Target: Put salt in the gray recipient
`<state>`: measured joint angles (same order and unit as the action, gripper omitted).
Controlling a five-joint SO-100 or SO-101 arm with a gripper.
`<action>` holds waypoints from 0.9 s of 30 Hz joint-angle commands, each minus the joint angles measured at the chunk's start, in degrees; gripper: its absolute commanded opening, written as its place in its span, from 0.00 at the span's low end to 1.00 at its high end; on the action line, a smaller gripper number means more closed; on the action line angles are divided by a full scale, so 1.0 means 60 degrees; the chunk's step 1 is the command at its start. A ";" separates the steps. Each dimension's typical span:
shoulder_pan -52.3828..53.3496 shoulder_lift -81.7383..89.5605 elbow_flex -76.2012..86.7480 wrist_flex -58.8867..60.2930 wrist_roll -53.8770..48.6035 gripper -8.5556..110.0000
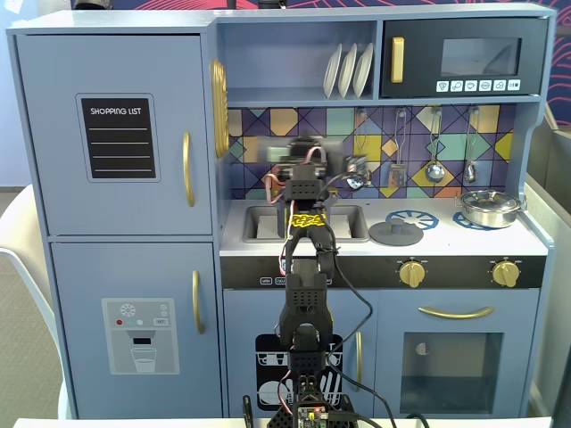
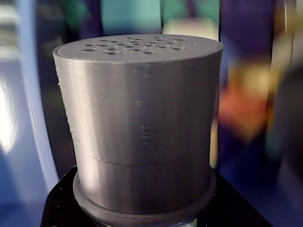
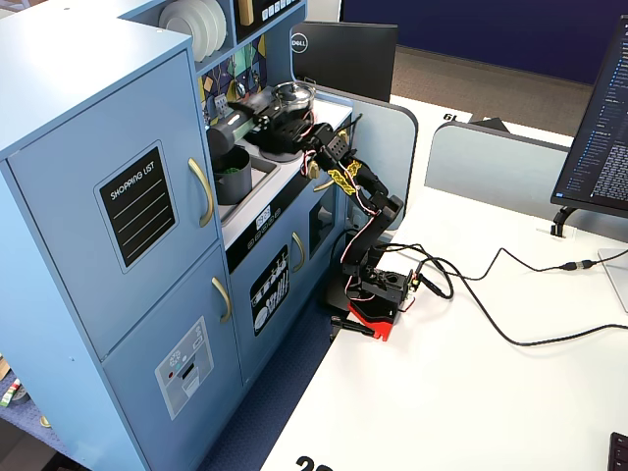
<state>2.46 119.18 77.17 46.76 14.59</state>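
We see a black five-joint robot arm [image 3: 368,231] with yellow tape on one link reaching from its red-and-black base [image 3: 378,294] on the white table [image 3: 491,392] up over the counter of a pale blue wooden toy kitchen [image 1: 116,223]. In the wrist view the frame is nearly filled by the salt, a dark-gray ribbed cylindrical shaker [image 2: 142,123] with a flat perforated top, standing upright and sharply in focus against a blurred background of coloured tiles; a black part of the gripper shows just beneath its flared lower rim. From that closeness we take the jaws to be closed around the shaker, though the fingers themselves are hidden in every view, and the gripper [image 3: 238,116] is only a dark blur over the sink area. In the angled fixed view the matte gray cylindrical pot [image 3: 234,175] with something green inside sits in the sink recess of the counter, just below and in front of the gripper's end; we cannot tell whether shaker and pot touch. In the frontal fixed view the arm [image 1: 305,267] covers the middle of the sink, so the pot cannot be made out there. Farther right on the hob lie a flat gray knobbed lid [image 1: 396,232] and a shiny steel pan [image 1: 489,208], well apart from the gripper. White plates [image 1: 348,69] stand on the shelf above
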 commanded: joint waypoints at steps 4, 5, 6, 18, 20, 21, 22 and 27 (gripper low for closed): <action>-0.1406 -0.0820 -0.1626 -0.0132 0.3501 0.07; -0.1406 -0.0938 -0.1743 -0.0234 0.3809 0.07; -0.1392 -0.1025 -0.1831 -0.0352 0.4058 0.07; -0.0278 -0.2549 -0.3354 0.3105 0.6299 0.07; -0.0469 -0.2505 -0.3354 0.2212 0.6021 0.07; -0.0586 -0.2461 -0.3354 0.1611 0.5786 0.07; -0.0688 -0.2446 -0.3354 0.1011 0.5581 0.07; -0.0688 -0.2959 -0.4248 0.0190 0.5229 0.07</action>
<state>-1.49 102.48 59.15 50.98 48.52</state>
